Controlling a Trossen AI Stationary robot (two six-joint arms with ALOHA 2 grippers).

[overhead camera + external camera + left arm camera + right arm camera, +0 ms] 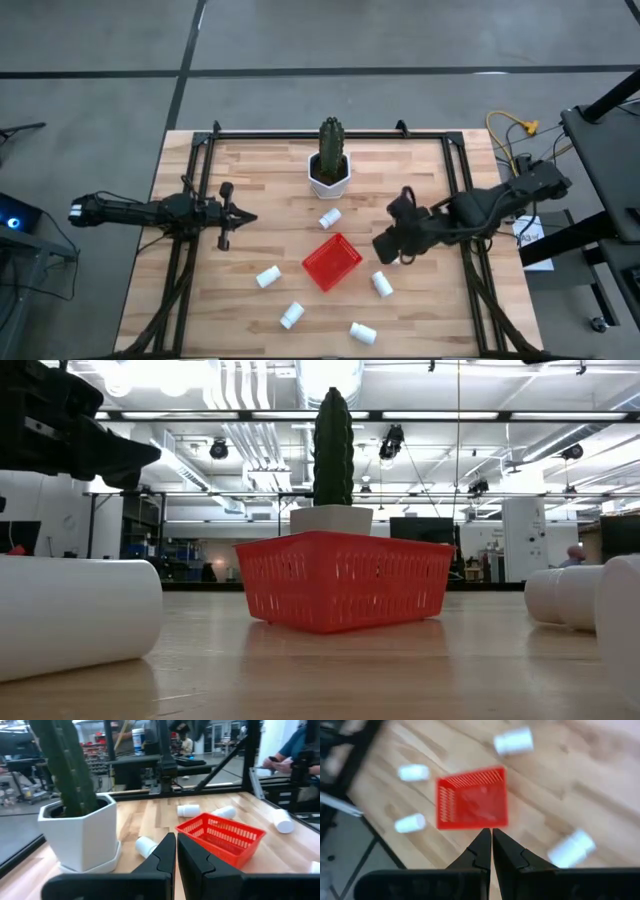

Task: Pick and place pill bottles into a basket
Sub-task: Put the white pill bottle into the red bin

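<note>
Right gripper (385, 247), fingers pressed together and empty, hovers just right of the empty red basket (332, 262); it should spread them before descending on the nearest pill bottle (382, 284).

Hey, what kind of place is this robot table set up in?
Likely a large industrial lab or workshop: the low view shows exposed ceiling ducts and hanging lights over an open hall, and the left wrist view shows shelving and equipment carts beyond the wooden table.

The dark left gripper (246, 217) is held closed at the table's left; the dark right gripper (381, 247) is held closed mid-table.
</note>
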